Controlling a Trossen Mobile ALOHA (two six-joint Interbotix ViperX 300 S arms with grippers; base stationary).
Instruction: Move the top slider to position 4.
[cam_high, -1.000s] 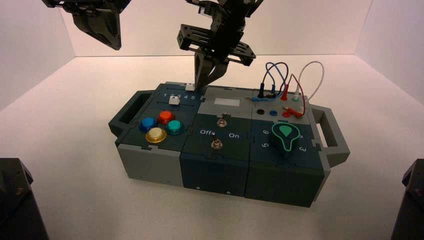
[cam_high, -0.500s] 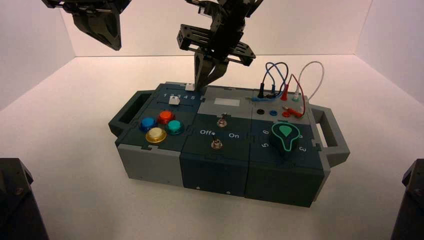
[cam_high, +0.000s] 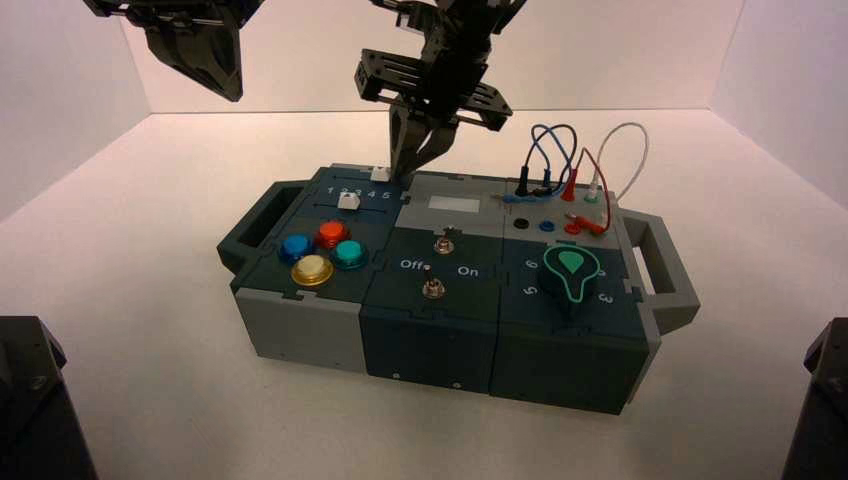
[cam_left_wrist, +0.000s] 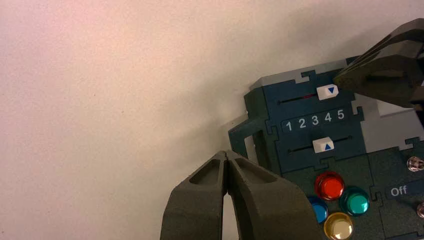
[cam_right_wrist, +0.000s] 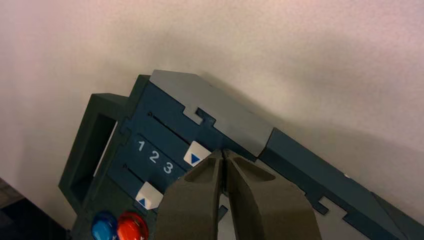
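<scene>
High view shows us the right gripper (cam_high: 398, 176) lowered to the far part of the box (cam_high: 440, 290), beside the top slider (cam_high: 380, 174). Our right wrist view has its two fingers pressed together, tips meeting, with nothing held between them. The tips are right at the slider's side, on the side toward the 5 (cam_left_wrist: 340, 114); whether they touch it we cannot tell.

The top slider is a small white knob on a thin dark track (cam_left_wrist: 295, 100). Left wrist view puts it about across from the 4 (cam_left_wrist: 328, 117), perhaps a little toward the 5; the exact setting we cannot tell. From the right gripper's tips, the track runs off toward the robot's left, past the white knob, to the end by the 1 (cam_left_wrist: 289, 126).

Nearer the robot than those tips, beyond the row of numbers, we see the second white slider (cam_left_wrist: 323, 145), near the 3 (cam_left_wrist: 315, 120). Nearer still are four round buttons: red (cam_left_wrist: 330, 186), blue (cam_high: 297, 248), green (cam_high: 351, 254) and yellow (cam_high: 312, 269). To the right of the tips lie the wires (cam_high: 572, 165), well apart from them.

Our left gripper (cam_high: 236, 97) waits off to the left of the right one, above the table (cam_high: 140, 300), its fingers closed together on nothing.
</scene>
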